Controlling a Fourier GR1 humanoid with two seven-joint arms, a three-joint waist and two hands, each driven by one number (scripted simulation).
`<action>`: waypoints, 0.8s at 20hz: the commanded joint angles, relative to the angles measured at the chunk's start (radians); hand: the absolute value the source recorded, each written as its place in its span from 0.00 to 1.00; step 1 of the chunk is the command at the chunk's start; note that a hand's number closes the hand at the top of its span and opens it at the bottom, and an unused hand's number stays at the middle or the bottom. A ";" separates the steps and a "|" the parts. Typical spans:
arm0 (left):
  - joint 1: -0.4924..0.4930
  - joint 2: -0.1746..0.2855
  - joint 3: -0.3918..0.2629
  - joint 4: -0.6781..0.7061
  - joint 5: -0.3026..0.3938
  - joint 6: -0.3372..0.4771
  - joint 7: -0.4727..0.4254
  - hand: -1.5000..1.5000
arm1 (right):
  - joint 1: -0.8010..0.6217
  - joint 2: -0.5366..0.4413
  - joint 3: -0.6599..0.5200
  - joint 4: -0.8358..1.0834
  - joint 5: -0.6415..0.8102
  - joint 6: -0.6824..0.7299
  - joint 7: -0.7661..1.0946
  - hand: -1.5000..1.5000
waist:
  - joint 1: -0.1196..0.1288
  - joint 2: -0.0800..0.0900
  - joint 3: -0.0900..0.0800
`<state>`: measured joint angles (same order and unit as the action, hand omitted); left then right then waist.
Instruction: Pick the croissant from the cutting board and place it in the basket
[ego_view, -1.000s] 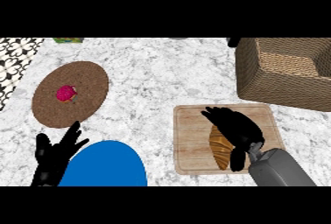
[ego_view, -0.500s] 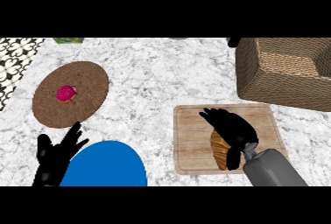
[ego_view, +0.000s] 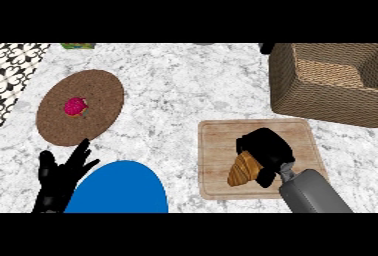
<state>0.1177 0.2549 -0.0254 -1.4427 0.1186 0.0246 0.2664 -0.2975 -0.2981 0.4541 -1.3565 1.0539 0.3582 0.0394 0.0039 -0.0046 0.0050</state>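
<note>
The right hand (ego_view: 264, 150) curls its fingers over the croissant (ego_view: 242, 171), which lies on the cutting board (ego_view: 218, 145). The robot should probably lift it straight up before swinging toward the basket (ego_view: 310, 100), up and right of the board. Counted: one croissant, one board, one basket; left of the board, one brown plate (ego_view: 96, 100) with one pink thing (ego_view: 75, 106), one blue disc (ego_view: 122, 192), and the left hand (ego_view: 59, 175) resting, fingers spread.

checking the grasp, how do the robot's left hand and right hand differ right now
Pose: the left hand has straight, spread fingers pointing up; the right hand has curled fingers.
Load: the left hand holds nothing; the right hand is curled round the croissant.
Place: the left hand rests at the lower left over the counter; the right hand is over the cutting board.
Both are black.
</note>
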 joint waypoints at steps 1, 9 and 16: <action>0.041 -0.013 -0.009 0.009 -0.016 -0.024 -0.001 0.50 | -0.036 0.009 -0.011 0.073 0.059 -0.042 -0.057 1.00 | 0.002 0.005 -0.005; 0.024 -0.020 0.001 0.006 -0.029 -0.006 0.035 0.50 | -0.042 0.214 -0.101 0.113 0.111 -0.073 0.281 1.00 | 0.003 0.007 -0.005; 0.044 -0.032 -0.003 -0.017 -0.039 -0.002 0.011 0.50 | -0.092 0.295 -0.089 0.019 0.100 -0.232 0.598 1.00 | 0.007 0.004 -0.005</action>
<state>0.1365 0.2335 -0.0168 -1.4685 0.1011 0.0086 0.2705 -0.3520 -0.0455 0.3759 -1.3034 1.1753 0.2114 0.5097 0.0060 -0.0053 0.0023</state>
